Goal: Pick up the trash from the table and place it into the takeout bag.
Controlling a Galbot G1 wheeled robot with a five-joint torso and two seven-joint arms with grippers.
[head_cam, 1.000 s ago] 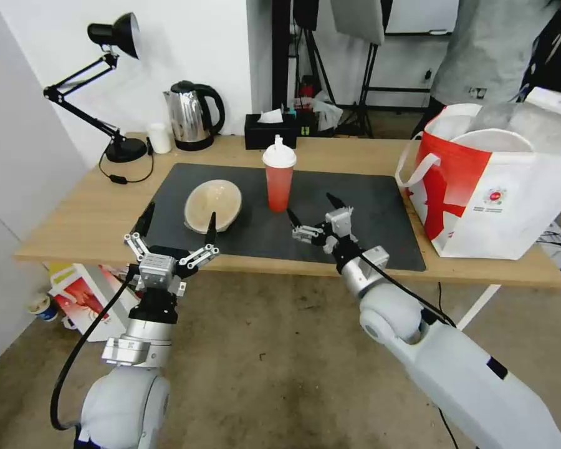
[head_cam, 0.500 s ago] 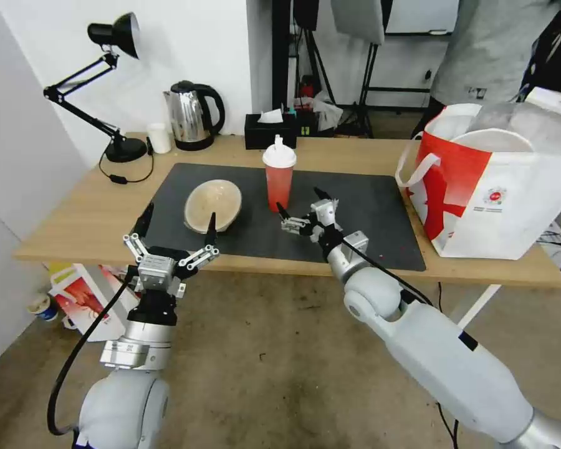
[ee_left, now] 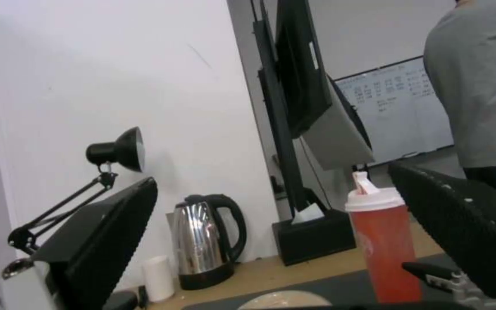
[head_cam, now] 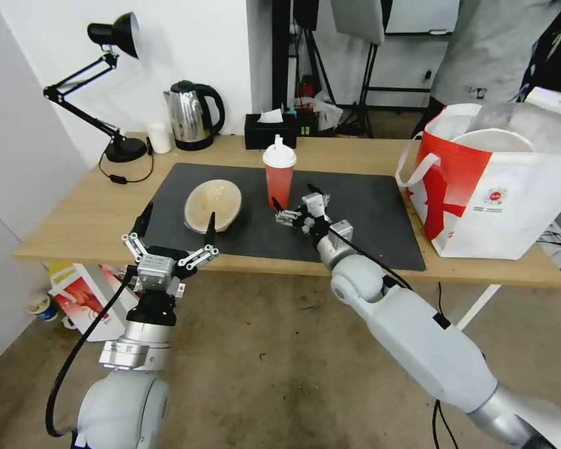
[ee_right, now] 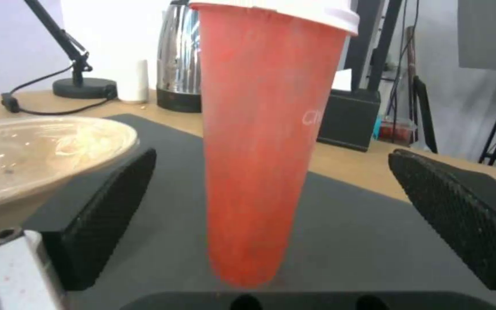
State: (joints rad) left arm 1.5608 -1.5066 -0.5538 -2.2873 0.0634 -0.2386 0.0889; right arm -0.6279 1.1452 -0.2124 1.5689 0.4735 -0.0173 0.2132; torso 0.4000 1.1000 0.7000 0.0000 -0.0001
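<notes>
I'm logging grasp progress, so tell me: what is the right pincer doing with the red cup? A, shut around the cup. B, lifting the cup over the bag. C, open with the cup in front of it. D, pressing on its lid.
C: the right pincer is open, fingers spread on either side of the red cup, which stands on the mat.

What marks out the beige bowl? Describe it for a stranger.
On the long wooden table lies a dark grey mat. Toward the mat's left end sits the beige oval bowl, left of the red drink cup. It alone is shallow, oval and open-topped.
</notes>
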